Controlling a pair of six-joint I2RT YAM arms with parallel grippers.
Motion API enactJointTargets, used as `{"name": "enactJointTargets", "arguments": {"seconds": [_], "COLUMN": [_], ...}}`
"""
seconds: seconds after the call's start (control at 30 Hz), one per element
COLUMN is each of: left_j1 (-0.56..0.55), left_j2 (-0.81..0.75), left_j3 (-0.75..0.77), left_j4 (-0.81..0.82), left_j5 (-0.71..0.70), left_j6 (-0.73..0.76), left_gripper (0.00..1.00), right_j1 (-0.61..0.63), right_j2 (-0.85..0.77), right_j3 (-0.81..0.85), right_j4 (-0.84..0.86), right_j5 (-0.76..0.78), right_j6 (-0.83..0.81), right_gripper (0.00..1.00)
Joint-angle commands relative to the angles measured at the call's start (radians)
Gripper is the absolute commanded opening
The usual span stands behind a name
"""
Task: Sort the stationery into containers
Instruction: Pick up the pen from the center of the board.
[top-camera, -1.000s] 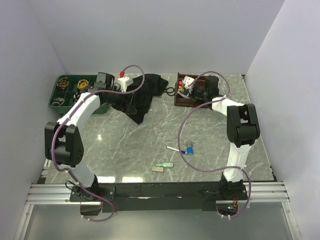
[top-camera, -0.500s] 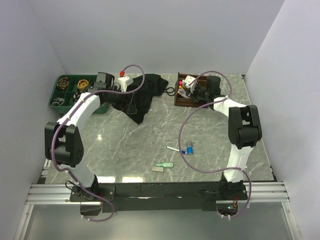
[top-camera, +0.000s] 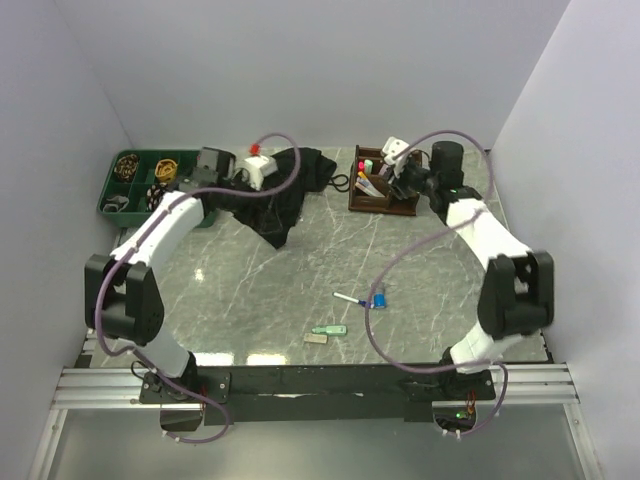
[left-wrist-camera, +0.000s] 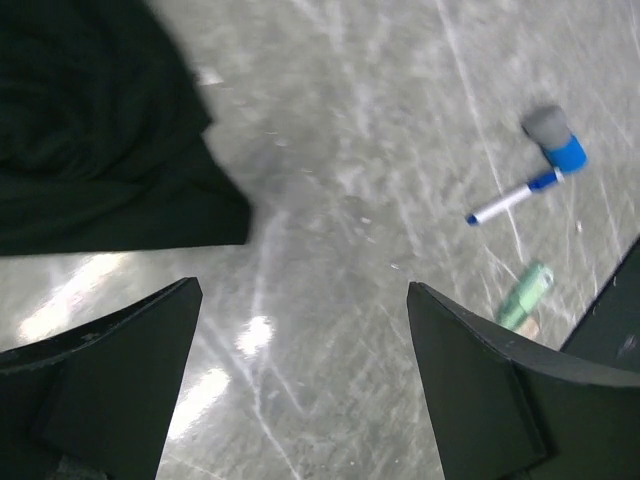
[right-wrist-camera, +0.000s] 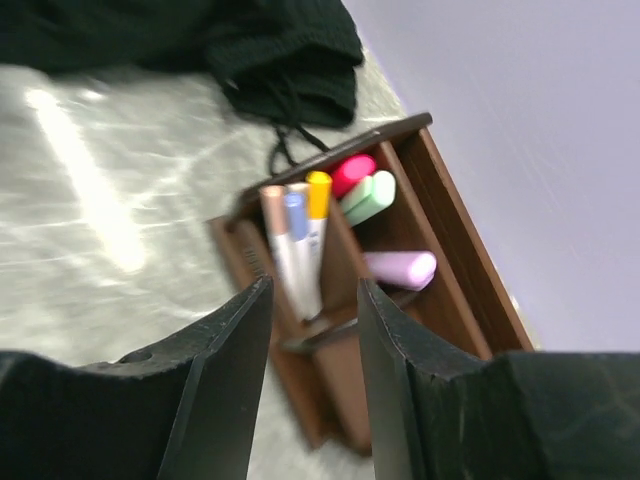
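— Left tool?
— Fingers wide apart, empty. Nearest the bases, a green highlighter and an eraser lie loose on the counter. Just beyond them are a pen and a blue-capped piece.
— Right tool?
— Apart too (nothing between), over the far wooden organiser, which holds markers.

Table: grey marble-pattern top with white veining and glare patches toward the left edge.

Black cloth: crumpled, lying on the table at the middle of the far edge. One pointed corner extends toward the table centre. Thin black cords trail from its right side onto the table.

Walls: plain, pale, enclosing the far, left and right edges.

Aluminium rail: runs along the near edge.
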Motion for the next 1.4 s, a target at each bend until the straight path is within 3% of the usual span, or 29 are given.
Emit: {"name": "enactJointTargets", "arguments": {"seconds": [0.0,0.1,0.33,0.37,0.53,0.63,0.77,0.83,1.1,1.37], "left_j1": [-0.178,-0.325,-0.602,-0.646,-0.766,-0.801,-0.811,-0.809,-0.812,-0.815], "left_j2": [-0.102,-0.112,0.033,0.094,0.246,0.295,0.377,0.412,0.489,0.506], "left_j3": [-0.039,-0.065,0.027,0.076,0.165,0.174,0.241,0.263,0.367,0.335], "left_j4": [-0.028,-0.055,-0.089,-0.107,-0.134,-0.072,-0.052,-0.049,-0.049,-0.04], "left_j5": [0.024,-0.039,-0.17,-0.189,-0.244,-0.301,-0.333,-0.344,-0.364,-0.332], "left_j6": [0.137,0.246,0.338,0.338,0.297,0.255,0.229,0.223,0.223,0.242], "left_gripper": [0.9,0.89,0.87,0.99,0.99,0.98,0.81,0.78,0.73,0.65], "right_j1": [-0.002,0.004,-0.006,-0.023,-0.106,-0.198,-0.339,-0.393,-0.395,-0.398], "right_j2": [-0.259,-0.406,-0.646,-0.681,-0.743,-0.758,-0.792,-0.804,-0.789,-0.769], "right_j3": [-0.054,-0.135,-0.28,-0.286,-0.243,-0.217,-0.202,-0.202,-0.176,-0.154], "right_j4": [-0.2,-0.322,-0.385,-0.389,-0.495,-0.561,-0.61,-0.636,-0.662,-0.629], "right_j5": [-0.089,-0.08,0.191,0.21,0.254,0.265,0.189,0.15,0.126,0.135], "right_j6": [0.093,0.13,0.346,0.375,0.547,0.631,0.696,0.691,0.633,0.633], "right_gripper": [0.47,0.47,0.49,0.49,0.49,0.49,0.49,0.49,0.48,0.48]}}
